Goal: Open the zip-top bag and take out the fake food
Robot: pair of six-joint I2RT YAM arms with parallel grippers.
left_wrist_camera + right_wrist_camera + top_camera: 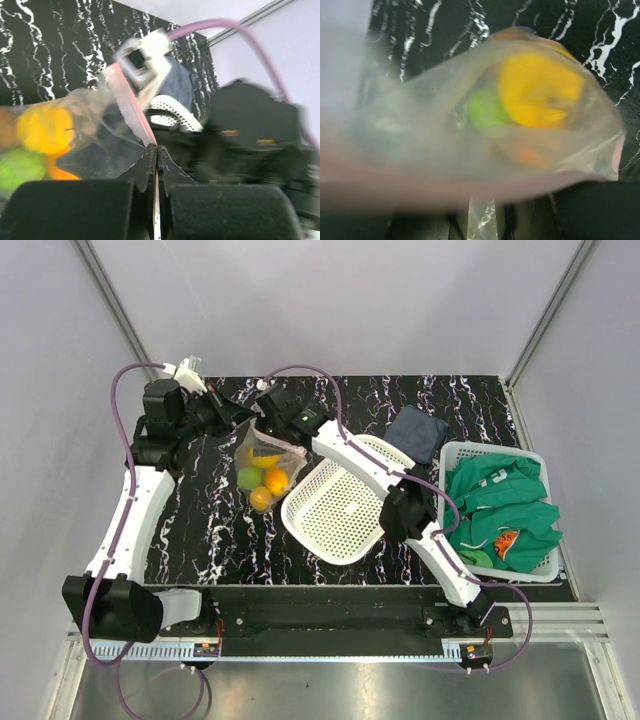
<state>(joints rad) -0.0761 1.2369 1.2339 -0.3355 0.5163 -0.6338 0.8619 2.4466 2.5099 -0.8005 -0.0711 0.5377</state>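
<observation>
The zip-top bag [268,462] hangs between my two grippers at the back left of the black marble table. The fake food [262,480] sits inside it: yellow, orange and green pieces. My left gripper [236,416] is shut on the bag's pinkish zip strip [131,102], with the jaws [156,150] pressed together on it. In the left wrist view the fruit [44,127] shows through the plastic at the left. My right gripper [272,408] is reaching for the bag's other lip. In the right wrist view [484,194] the blurred bag [445,125] fills the frame and hides its fingertips.
A white mesh basket [335,510] lies tilted just right of the bag, under my right arm. A dark blue folded cloth [417,433] lies behind it. A white crate [455,450] with green clothing [500,502] stands at the right edge.
</observation>
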